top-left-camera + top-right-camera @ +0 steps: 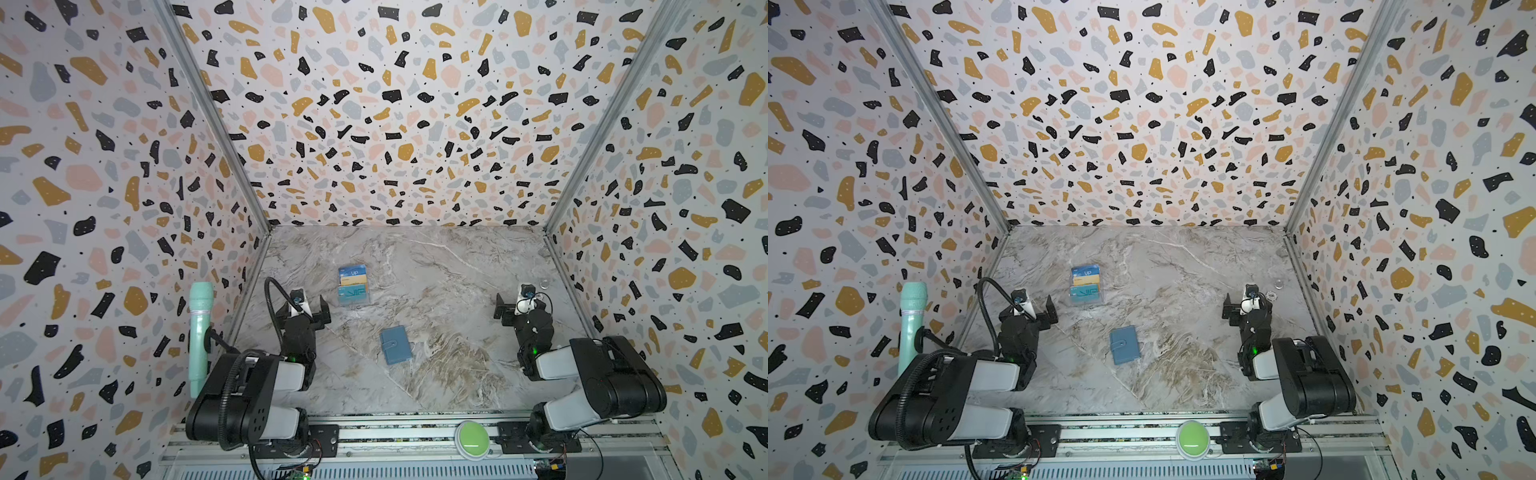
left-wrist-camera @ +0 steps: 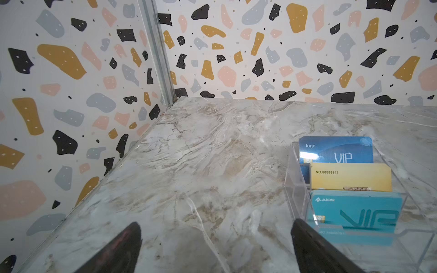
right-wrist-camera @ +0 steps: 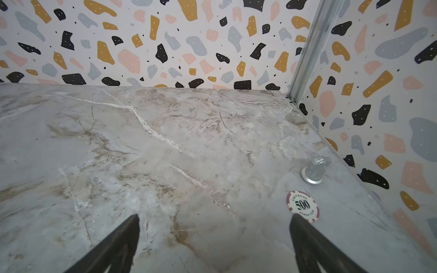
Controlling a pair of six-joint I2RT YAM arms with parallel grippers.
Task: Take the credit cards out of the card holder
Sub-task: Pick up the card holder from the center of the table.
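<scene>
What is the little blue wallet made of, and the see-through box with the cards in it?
The card holder looks like leather or a leather-like material. It is matte dusty blue, with a snap tab across its closed cover. Real or fake can't be told from here. The clear case looks like hard plastic, maybe acrylic. It is glossy and see-through, with stiff straight walls and bright glints on its edges.

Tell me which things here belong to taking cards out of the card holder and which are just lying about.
Job: card holder, closed; left gripper, right gripper, both open.
Lying about: clear case of cards, poker chip, silver knob, green button, teal microphone.
</scene>
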